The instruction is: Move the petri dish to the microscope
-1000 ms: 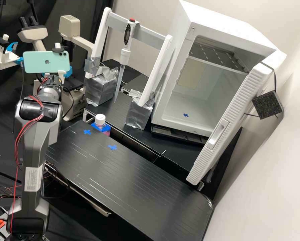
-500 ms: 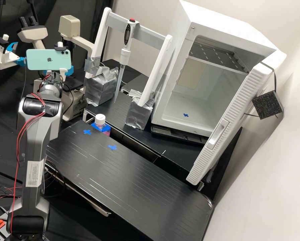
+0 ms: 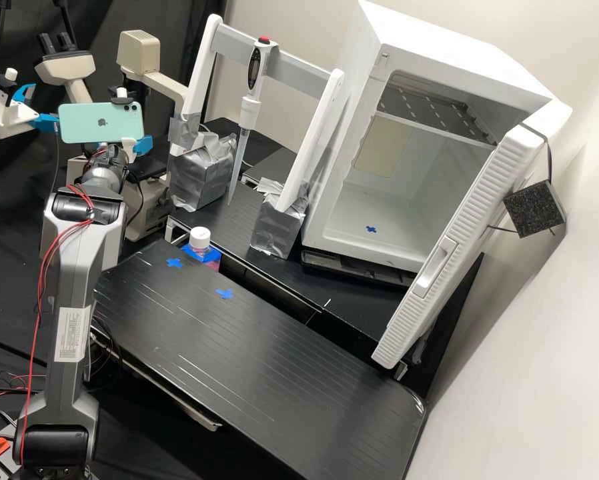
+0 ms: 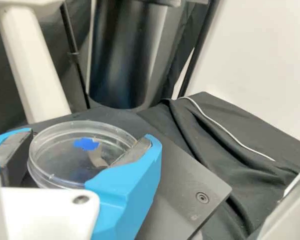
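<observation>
In the high view the end effector (image 3: 143, 145) is over by the microscope (image 3: 66, 67), partly behind a mint-green phone (image 3: 101, 123) that sits on the arm (image 3: 76, 267) near its wrist. In the wrist view the end effector (image 4: 89, 138) is clamped on the clear, round petri dish (image 4: 64, 172), one blue finger on either side, with the grey pads (image 4: 133, 152) against the rim. The dish is over a dark plate (image 4: 177, 185) at the microscope (whether it touches the plate, I cannot tell). A blue mark (image 4: 86, 144) is visible through the dish, and a dark cylinder (image 4: 127, 55) and a cream pillar (image 4: 32, 65) are near it.

On the black surface (image 3: 246, 353) are two blue tape crosses, and just beside its edge is a bottle (image 3: 200, 239) with a white cap (pinkish inside, by the look of it). Farther back, a pipette (image 3: 249, 110) hangs tip down from a white and grey rack (image 3: 307, 143), whose two legs stand in silver-wrapped bases. Next to that is a white cabinet (image 3: 333, 230) with its door (image 3: 459, 247) open, a blue cross on the cabinet's floor and a black square block (image 3: 534, 209) on the door's outer side.
</observation>
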